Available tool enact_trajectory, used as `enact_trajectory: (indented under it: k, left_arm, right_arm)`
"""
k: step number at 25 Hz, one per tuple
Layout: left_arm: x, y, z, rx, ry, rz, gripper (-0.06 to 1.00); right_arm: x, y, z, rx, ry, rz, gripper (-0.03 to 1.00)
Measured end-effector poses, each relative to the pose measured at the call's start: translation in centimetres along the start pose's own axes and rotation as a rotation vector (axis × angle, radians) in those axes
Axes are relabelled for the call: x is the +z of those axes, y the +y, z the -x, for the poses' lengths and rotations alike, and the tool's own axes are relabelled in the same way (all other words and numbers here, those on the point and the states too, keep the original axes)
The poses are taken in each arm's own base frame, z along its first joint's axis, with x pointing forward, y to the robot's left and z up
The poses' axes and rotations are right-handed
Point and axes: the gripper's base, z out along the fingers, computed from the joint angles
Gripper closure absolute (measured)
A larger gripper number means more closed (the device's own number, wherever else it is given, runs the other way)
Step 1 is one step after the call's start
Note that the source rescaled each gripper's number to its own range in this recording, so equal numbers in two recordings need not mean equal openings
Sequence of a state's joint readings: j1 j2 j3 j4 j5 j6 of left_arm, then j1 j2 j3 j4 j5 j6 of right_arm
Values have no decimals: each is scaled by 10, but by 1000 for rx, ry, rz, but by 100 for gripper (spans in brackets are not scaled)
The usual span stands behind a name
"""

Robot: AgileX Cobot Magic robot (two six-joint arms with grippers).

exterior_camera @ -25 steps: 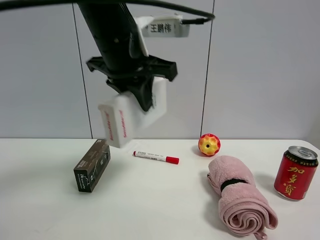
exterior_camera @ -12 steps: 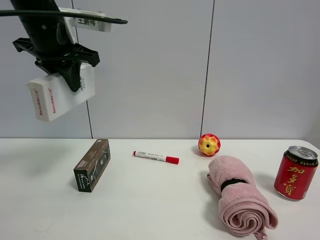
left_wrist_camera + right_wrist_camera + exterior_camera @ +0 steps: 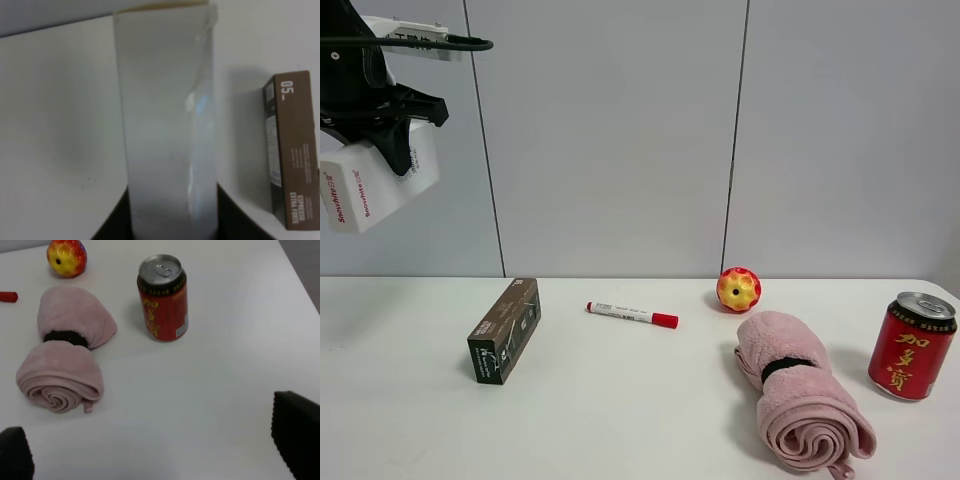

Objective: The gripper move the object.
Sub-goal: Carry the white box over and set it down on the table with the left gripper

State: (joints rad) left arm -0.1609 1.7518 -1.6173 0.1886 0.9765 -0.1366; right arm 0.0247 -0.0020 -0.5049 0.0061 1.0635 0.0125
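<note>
1. Hanging high above the white bench (image 3: 620,430), the long white box (image 3: 365,188) sits tilted, with red lettering on its end.
2. The left hand (image 3: 392,150) is clenched across the box.
3. Far below, a brown espresso box (image 3: 505,330) lies on the bench.
4. The right hand (image 3: 155,450) is released, its fingers wide apart, near a red can (image 3: 163,297) and a rolled pink towel (image 3: 65,360).

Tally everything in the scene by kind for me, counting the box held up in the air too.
Boxes: 2, the white box held aloft and the dark box lying flat
Markers: 1, the red-capped marker
Balls: 1, the red and yellow ball
Towels: 1, the rolled pink towel
Cans: 1, the red can
Total: 6
</note>
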Motion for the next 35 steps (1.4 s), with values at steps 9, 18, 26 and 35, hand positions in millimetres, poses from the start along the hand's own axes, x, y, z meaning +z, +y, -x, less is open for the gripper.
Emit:
enact_trajectory:
  k: [9, 18, 26, 35]
  left_arm:
    - [52, -5, -6, 19, 109, -33, 93]
    - [107, -6, -16, -41, 195, -79, 93]
    - [136, 12, -30, -134, 182, -97, 93]
    - [165, 8, -69, -83, 175, -105, 93]
  right_arm:
    - [0, 0, 0, 0, 0, 0, -3]
    - [0, 0, 0, 0, 0, 0, -3]
    - [0, 0, 0, 0, 0, 0, -3]
    - [0, 0, 0, 0, 0, 0, -3]
